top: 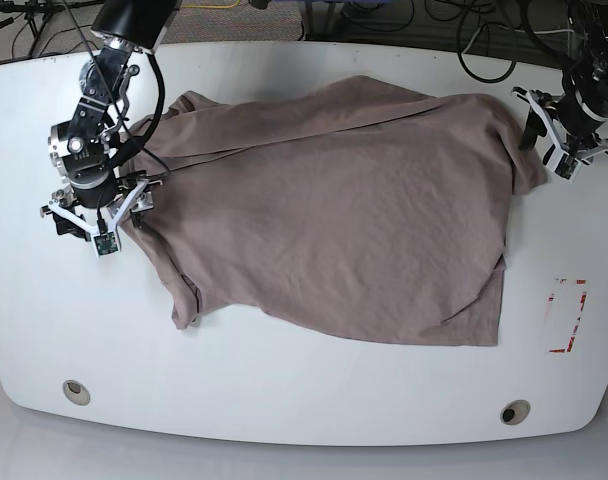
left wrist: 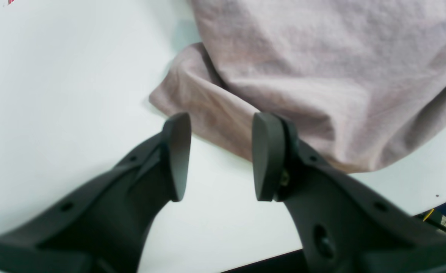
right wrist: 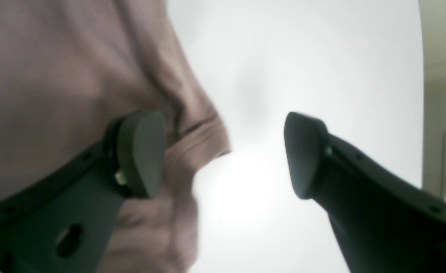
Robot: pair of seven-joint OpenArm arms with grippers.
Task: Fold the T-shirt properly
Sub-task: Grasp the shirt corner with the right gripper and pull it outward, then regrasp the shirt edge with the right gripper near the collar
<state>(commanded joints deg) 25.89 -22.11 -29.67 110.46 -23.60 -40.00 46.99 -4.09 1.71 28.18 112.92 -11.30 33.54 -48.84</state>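
Lying spread but rumpled on the white, round-cornered desk (top: pixel 264 395), the large taupe, soft cotton T-shirt (top: pixel 334 220) takes up the middle of the base view. Its broad panel is fairly smooth, while long creases and overlapping layers run along the edge at the top of that view. At the lower right of the panel, a flatter piece of cloth juts out past a curved fold, and at the lower left a narrow bunched end points downward

The left hand (left wrist: pixel 223 157) is at the upper right end of the T-shirt in the base view. Its grey fingers stand apart with a gap between them, gripping nothing, and in its wrist view one finger overlaps the cloth's edge. Whether it touches the fabric, I cannot tell

The right hand (right wrist: pixel 224 155) is over the T-shirt's left edge in the base view. It is open wide, one finger over the cloth and the other over bare desk, with a small folded corner showing between them; contact is unclear

Red markings (top: pixel 569 315) sit on the desk, to the right of the T-shirt's lower part
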